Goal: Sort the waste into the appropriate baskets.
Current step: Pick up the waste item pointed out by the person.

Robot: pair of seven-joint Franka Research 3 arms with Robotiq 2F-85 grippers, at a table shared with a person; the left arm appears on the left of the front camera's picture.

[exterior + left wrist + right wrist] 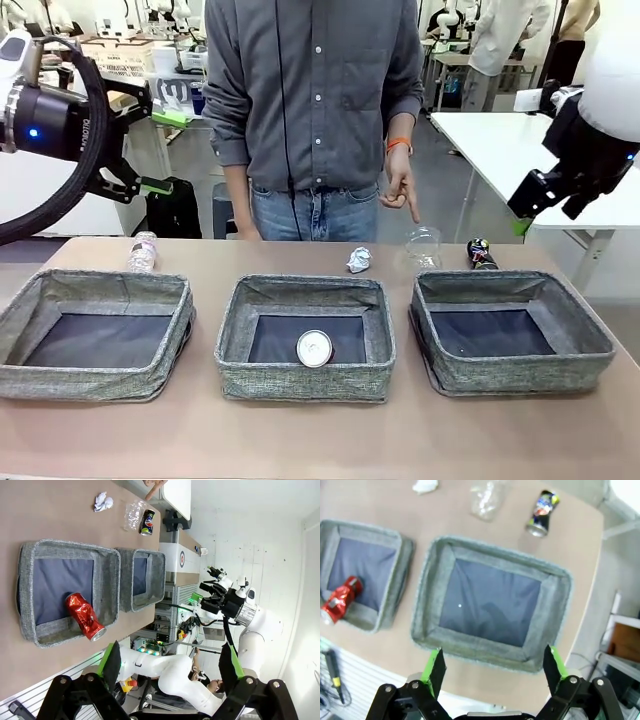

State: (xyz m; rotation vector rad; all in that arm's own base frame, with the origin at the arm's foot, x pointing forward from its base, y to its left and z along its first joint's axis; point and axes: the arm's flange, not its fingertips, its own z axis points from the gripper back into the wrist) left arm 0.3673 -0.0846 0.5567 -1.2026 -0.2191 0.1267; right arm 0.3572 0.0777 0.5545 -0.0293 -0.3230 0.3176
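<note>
Three grey baskets stand in a row: left (pixel 90 380), middle (pixel 300 382) and right (pixel 520 375). A crushed red soda can (pixel 314 348) (pixel 85 616) (pixel 339 600) lies in the middle basket (pixel 107 575) (pixel 402 550). Behind the baskets lie a plastic bottle (pixel 143 252), a paper ball (pixel 358 260) (pixel 103 501), a clear crushed cup (pixel 423 248) (pixel 134 515) (pixel 487 500) and a dark can (pixel 481 254) (pixel 146 522) (pixel 542 512). My left gripper (pixel 150 140) (pixel 170 665) hangs open high at the left. High above the right basket (pixel 490 650), my right gripper (pixel 548 205) (pixel 495 670) is open and holds nothing.
A person stands at the far side, one hand (pixel 403 185) pointing down at the clear cup. The left and right baskets hold nothing. Bare tabletop (pixel 320 440) runs along the near edge in front of the baskets.
</note>
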